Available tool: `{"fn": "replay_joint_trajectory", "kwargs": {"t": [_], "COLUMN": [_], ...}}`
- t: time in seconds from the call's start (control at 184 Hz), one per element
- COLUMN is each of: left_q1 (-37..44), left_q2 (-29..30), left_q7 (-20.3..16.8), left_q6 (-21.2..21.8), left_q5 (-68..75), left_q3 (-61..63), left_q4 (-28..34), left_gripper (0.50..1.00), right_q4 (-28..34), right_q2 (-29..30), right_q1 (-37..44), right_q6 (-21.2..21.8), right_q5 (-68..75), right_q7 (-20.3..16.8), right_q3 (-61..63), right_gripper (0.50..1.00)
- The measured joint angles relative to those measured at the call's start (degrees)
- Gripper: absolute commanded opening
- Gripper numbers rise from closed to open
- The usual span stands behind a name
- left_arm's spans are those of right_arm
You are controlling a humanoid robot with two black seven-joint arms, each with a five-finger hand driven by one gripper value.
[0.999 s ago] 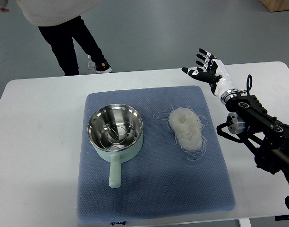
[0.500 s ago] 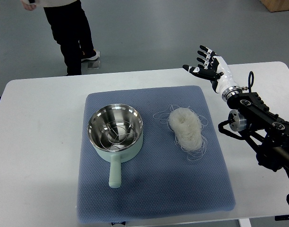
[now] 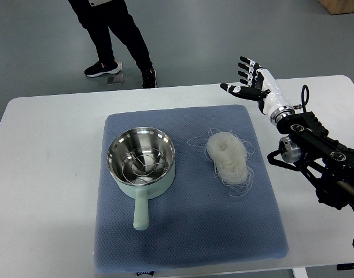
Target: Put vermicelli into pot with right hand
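A: Where is the vermicelli (image 3: 228, 156) compared with the right hand (image 3: 253, 87)?

B: The hand is raised above the far right corner of the blue mat (image 3: 188, 243), with the fingers (image 3: 244, 67) spread apart and nothing in them. The vermicelli lies on the mat, toward the robot and a little to the left of the hand. So I think the hand must come down and back toward the robot's side to reach it.

A: How does the bundle lie?

B: It is a loose oval nest. Its long axis runs roughly from the far side to the near side, slightly tilted. The pot (image 3: 142, 162) stands just to its left on the same mat, with the handle pointing toward the robot. They are near each other but do not touch.

A: Which arm is nearer?

B: The right one. The left arm is not in the picture at all.

A: What is hard to see?

B: The thin loose strands around the nest are faint against the mat. The pot has a wire rack inside; I cannot tell how deep it sits. A person (image 3: 110, 29) stands beyond the white surface (image 3: 44, 174), cut off by the top edge.
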Motion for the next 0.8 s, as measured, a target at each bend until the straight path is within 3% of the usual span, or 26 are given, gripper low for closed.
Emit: {"fn": "replay_joint_trajectory", "kwargs": {"t": [0.538,0.798], "left_q1": [-0.1,-0.1], "left_q2": [0.0,0.0], "left_q7": [0.0,0.0], "left_q6": [0.1,0.1], "left_q5": [0.0,0.0], "left_q3": [0.1,0.1], "left_q4": [0.1,0.0], "left_gripper": [1.000,1.000], "right_q4": [0.0,1.5], "right_q2": [-5.0,-8.0], "right_q1": [3.7,4.5], "right_q6": [2.0,2.3], "right_q5": [-1.9,-9.5], "right_q7": [0.0,0.0], "right_q3": [-6.8,-10.9], "right_gripper": [0.924,0.924]}}
